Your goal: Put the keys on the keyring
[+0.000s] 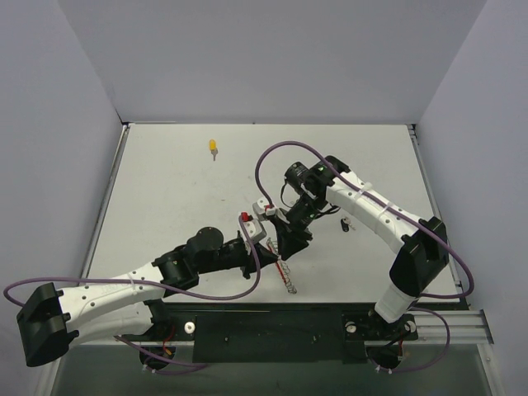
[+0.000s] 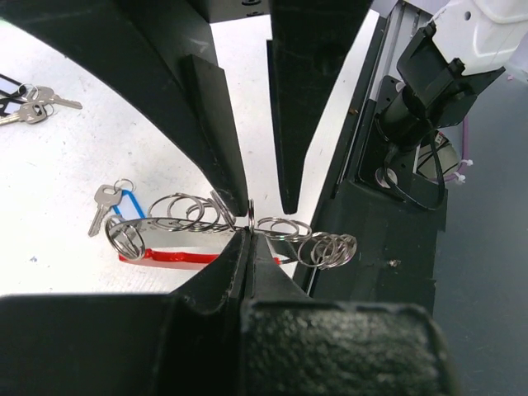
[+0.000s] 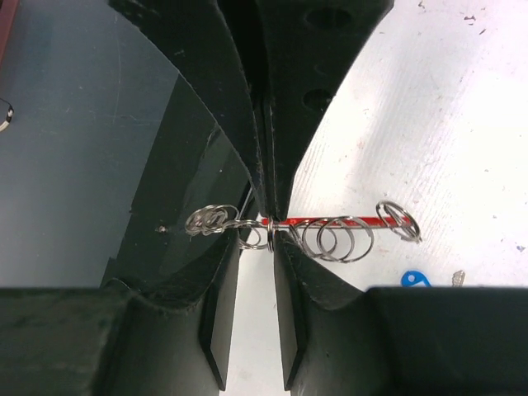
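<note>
The keyring [image 1: 285,274] is a wire with a red section [image 2: 165,257] and several small silver rings strung along it. My left gripper [image 2: 247,233] is shut on the wire and holds it above the table near the front edge. My right gripper [image 3: 260,239] meets it from the other side, jaws narrowly apart, with one small ring [image 3: 270,233] between them. A blue-tagged key [image 2: 114,205] lies on the table under the keyring. A black-tagged key bunch [image 1: 342,224] lies right of the grippers. A yellow-tagged key [image 1: 213,147] lies far back. No green-tagged key shows.
The table's front edge has a black panel [image 1: 272,334] and a metal rail [image 1: 445,328] just below the held keyring. Purple cables [image 1: 272,157] loop off both arms. Grey walls close in the table at the back and sides.
</note>
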### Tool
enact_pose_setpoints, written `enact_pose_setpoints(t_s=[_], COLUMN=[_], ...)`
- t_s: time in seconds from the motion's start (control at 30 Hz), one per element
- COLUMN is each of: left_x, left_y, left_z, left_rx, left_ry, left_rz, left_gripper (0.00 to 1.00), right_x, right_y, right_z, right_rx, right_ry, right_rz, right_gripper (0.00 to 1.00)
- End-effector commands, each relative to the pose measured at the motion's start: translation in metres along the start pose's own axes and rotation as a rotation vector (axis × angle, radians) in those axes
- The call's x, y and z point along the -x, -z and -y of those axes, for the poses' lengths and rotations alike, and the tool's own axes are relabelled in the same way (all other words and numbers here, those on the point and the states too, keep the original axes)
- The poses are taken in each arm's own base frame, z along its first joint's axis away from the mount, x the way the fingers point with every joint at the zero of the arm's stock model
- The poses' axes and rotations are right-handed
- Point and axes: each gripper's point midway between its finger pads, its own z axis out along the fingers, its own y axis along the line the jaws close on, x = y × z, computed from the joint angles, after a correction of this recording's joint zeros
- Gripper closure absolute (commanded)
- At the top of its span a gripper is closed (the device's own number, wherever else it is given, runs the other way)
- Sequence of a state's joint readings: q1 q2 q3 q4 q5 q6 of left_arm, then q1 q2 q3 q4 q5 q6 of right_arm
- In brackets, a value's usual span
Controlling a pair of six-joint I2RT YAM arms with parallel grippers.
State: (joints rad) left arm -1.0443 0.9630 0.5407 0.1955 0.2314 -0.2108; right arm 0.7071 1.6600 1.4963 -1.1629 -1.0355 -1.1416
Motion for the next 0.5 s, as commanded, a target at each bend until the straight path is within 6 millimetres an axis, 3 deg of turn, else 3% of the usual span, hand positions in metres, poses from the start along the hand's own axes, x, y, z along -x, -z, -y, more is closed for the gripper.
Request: enact_pose_setpoints(t_s=[0.0,0.2,0.47], left_x=[0.032,0.031,0.037], left_y=[-0.001,0.001,0.001], left_z=[-0.001,-0.010,-0.012], left_rx=[0.016,0.053,0.067], left_ry=[0.012,0.033,0.056], left_rz=[0.098,0.091,0.108], left_gripper=[1.00,1.00,1.00], right_x=[0.002,0.002,-0.003], right_y=[0.000,-0.001,-0.006], right_z=[-0.013,-0.012,-0.007], right_rx=[0.018,0.018,0.008], right_ry=[-0.014,-0.017,-0.023], right_rz=[-0.001,-0.007,-0.032], right_gripper=[0.82,0.90,0.91])
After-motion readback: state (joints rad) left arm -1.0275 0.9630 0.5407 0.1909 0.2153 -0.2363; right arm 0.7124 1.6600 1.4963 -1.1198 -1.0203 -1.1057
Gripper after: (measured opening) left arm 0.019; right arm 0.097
